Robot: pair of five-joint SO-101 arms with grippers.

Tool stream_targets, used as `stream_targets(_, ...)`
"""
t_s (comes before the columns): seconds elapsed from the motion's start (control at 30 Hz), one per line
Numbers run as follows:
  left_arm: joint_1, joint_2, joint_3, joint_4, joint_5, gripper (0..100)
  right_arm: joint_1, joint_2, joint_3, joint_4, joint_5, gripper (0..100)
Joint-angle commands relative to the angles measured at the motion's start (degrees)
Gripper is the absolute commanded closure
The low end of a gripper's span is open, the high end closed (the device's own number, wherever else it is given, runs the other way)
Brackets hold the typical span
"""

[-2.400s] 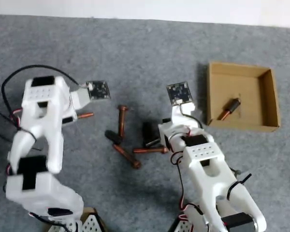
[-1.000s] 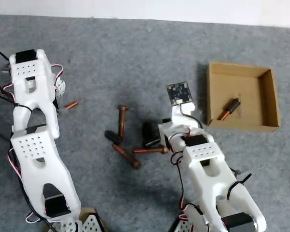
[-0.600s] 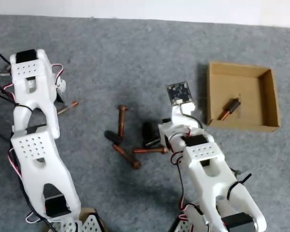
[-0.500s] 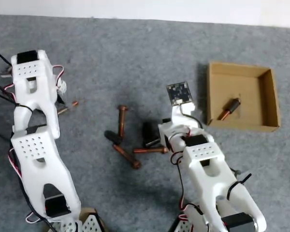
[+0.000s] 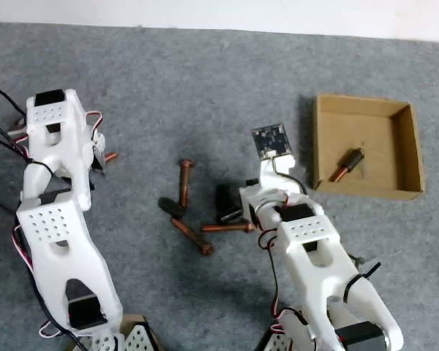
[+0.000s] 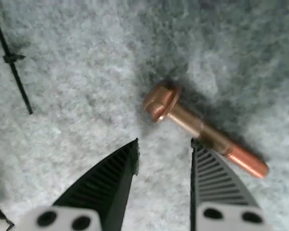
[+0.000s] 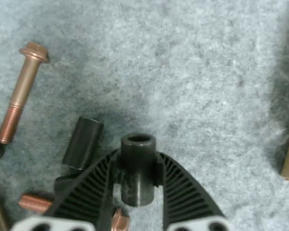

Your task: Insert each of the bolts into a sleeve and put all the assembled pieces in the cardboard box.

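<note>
One assembled piece (image 5: 347, 164) lies in the cardboard box (image 5: 362, 101) at the high view's right (the only one done). At mid-frame, loose bolts (image 5: 184, 183) and spare sleeves (image 7: 82, 144) wait. The right gripper (image 7: 137, 160) clamps an upright sleeve (image 7: 137, 187). The left gripper (image 6: 164, 143), jaws apart, hangs over a bolt (image 6: 202, 132) at far left.

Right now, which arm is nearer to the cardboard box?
Right. The right arm sits near the cardboard box, its jaws shut on a sleeve; the left arm is across the table, jaws open by a lone bolt.
</note>
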Motion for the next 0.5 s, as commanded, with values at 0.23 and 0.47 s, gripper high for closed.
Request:
stream_targets(0.23,0.4,-4.7,-3.9,-1.7,0.5,82,-0.1,-1.6,-0.6,-1.8,0.6,99.1)
stream_targets(0.47,0.5,-8.2,-4.8,1.0,0.7,82,-0.1,-1.6,-0.6,-1.8,0.6,99.1)
